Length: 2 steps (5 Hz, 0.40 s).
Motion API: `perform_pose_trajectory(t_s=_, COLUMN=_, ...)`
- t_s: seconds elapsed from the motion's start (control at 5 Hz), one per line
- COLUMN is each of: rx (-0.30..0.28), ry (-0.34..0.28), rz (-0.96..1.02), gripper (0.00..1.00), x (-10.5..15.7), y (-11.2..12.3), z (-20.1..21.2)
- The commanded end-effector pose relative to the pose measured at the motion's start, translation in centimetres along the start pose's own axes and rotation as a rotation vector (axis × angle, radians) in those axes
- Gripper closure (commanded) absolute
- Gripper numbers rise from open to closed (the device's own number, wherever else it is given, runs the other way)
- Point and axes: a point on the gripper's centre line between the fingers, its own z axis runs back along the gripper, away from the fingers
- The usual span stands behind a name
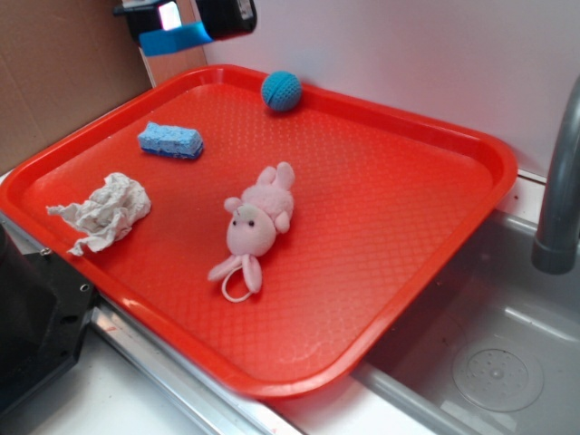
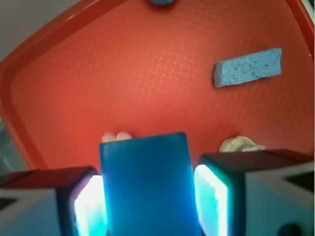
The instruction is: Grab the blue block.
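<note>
The blue block (image 1: 177, 39) hangs in the air above the tray's far left corner, held in my gripper (image 1: 181, 23). In the wrist view the blue block (image 2: 147, 184) is a smooth, solid blue slab that fills the space between the two fingers. My gripper (image 2: 150, 201) is shut on it, with a lit pad (image 2: 91, 206) pressed to each side. The block is well clear of the red tray (image 1: 471, 145) below.
On the tray lie a speckled blue sponge (image 1: 170, 140) (image 2: 248, 67), a teal knitted ball (image 1: 282, 91), a pink plush (image 1: 258, 222) and a crumpled cloth (image 1: 104, 211). A sink with a grey faucet (image 1: 557, 181) is at the right.
</note>
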Motion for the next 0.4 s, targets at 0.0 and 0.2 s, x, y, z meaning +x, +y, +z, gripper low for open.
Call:
perform_pose_trajectory(t_s=0.0, rx=-0.055, ry=-0.135, rz=-0.184, gripper=1.00, x=-2.07, y=0.43, z=4.50)
perform_pose_trajectory(t_s=0.2, rx=-0.061, ry=-0.115, rz=-0.114, gripper=1.00, x=-1.53, y=0.73, z=3.86)
